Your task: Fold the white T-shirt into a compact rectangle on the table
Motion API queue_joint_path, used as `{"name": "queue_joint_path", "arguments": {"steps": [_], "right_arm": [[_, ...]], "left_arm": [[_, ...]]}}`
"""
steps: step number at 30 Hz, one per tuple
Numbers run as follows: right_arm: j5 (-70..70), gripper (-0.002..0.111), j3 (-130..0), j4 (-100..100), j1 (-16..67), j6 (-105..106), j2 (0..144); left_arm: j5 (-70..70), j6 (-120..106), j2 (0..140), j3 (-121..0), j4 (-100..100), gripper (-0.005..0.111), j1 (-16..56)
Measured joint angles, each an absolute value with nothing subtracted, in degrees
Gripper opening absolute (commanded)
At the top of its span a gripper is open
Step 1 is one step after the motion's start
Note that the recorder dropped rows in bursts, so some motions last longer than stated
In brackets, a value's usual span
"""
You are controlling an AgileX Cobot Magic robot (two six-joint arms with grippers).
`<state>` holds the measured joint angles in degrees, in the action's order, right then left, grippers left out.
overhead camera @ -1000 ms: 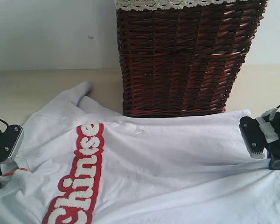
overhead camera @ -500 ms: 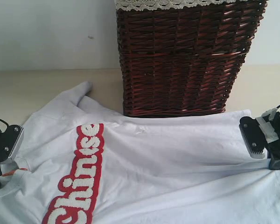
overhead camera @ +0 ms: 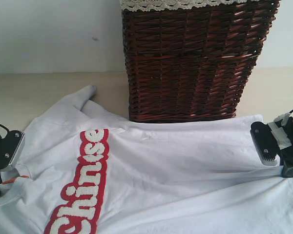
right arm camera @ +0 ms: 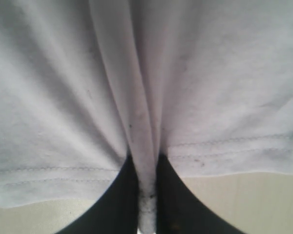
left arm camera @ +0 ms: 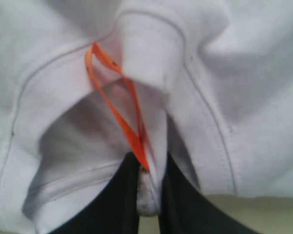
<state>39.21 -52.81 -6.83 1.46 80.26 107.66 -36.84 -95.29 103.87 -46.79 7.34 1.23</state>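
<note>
Exterior view: you have the white T-shirt [overhead camera: 176, 165] spread across the cream tabletop [overhead camera: 34, 95]. Its far edge touches the foot of the dark wicker basket [overhead camera: 190, 63], which carries a white lace trim [overhead camera: 176, 5] at its rim. The red-outlined lettering [overhead camera: 85, 185] runs down the left half of the cloth, and one sleeve lies out toward the wall, left of the basket. Your left gripper [left arm camera: 147, 195] sits at the shirt's left edge, by the collar. Left wrist view shows its two dark fingers pinched together on a fold of white fabric, with one end of an orange loop [left arm camera: 119, 107] running into the pinch. Your right gripper [right arm camera: 147, 195] sits at the shirt's right edge. Right wrist view shows it clamped on a gathered pleat at the stitched hem, with bare tabletop beyond the hem. Long shallow creases cross the cloth between the two grippers.
</note>
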Motion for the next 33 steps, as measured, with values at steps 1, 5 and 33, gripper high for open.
{"name": "queue_joint_path", "arguments": {"steps": [1, 5, 33], "right_arm": [[39.2, 0.0, -52.8, -6.8, 1.5, 80.3, 107.7], [39.2, 0.0, -52.8, -6.8, 1.5, 80.3, 107.7], [39.2, 0.0, -52.8, -6.7, 1.5, 80.3, 107.7]], "left_arm": [[-36.8, -95.3, 103.9, -46.8, 7.5, 0.0, 1.2], [-36.8, -95.3, 103.9, -46.8, 7.6, 0.0, 1.2], [-30.7, -95.3, 104.0, -46.8, 9.8, 0.0, 1.2]]}}
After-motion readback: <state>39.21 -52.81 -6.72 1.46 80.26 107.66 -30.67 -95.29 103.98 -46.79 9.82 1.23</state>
